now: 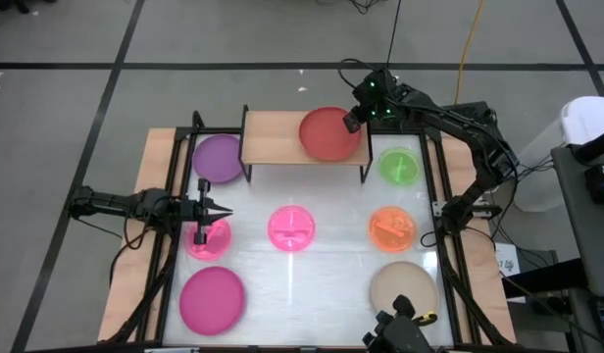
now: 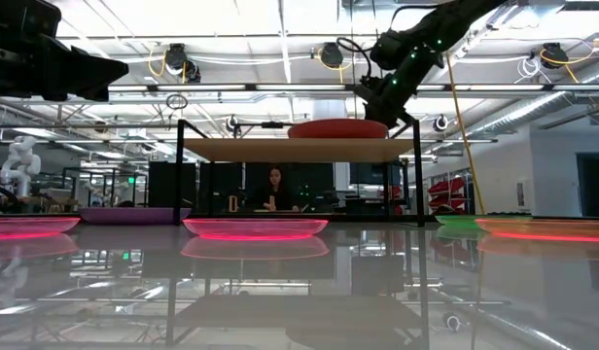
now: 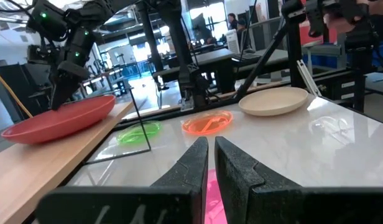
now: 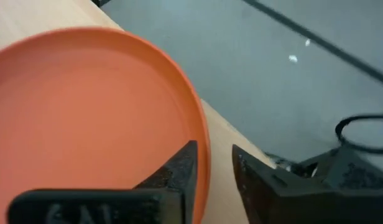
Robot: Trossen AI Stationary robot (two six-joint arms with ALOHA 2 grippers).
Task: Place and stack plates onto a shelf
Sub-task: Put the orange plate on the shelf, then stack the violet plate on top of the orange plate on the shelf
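The shelf [image 1: 282, 137] stands at the table's far side, and the red plate [image 1: 327, 134] lies on its right half. My right gripper [image 1: 353, 119] is at that plate's right far rim [image 4: 207, 163], open, with one finger over the plate's inside and one outside the rim. My left gripper [image 1: 222, 210] is shut and hovers over the table's left side, just beyond the small pink plate [image 1: 209, 240]. The purple plate [image 1: 218, 158] lies on the table left of the shelf. My right gripper straddles the red plate's rim [image 4: 207, 163] from above, slanting in from the right. The outer finger [image 4: 257, 177] stands clear of the rim. Whether the inner finger [image 4: 179, 171] touches the plate, I cannot tell. The plate lies on the shelf board.
Lying on the white table are a magenta plate [image 1: 212, 300] near left, a small pink divided plate [image 1: 292, 227] in the middle, an orange one [image 1: 392, 227] and a green one [image 1: 397, 165] on the right, and a beige plate [image 1: 403, 286] near right. The shelf's left half is bare wood.
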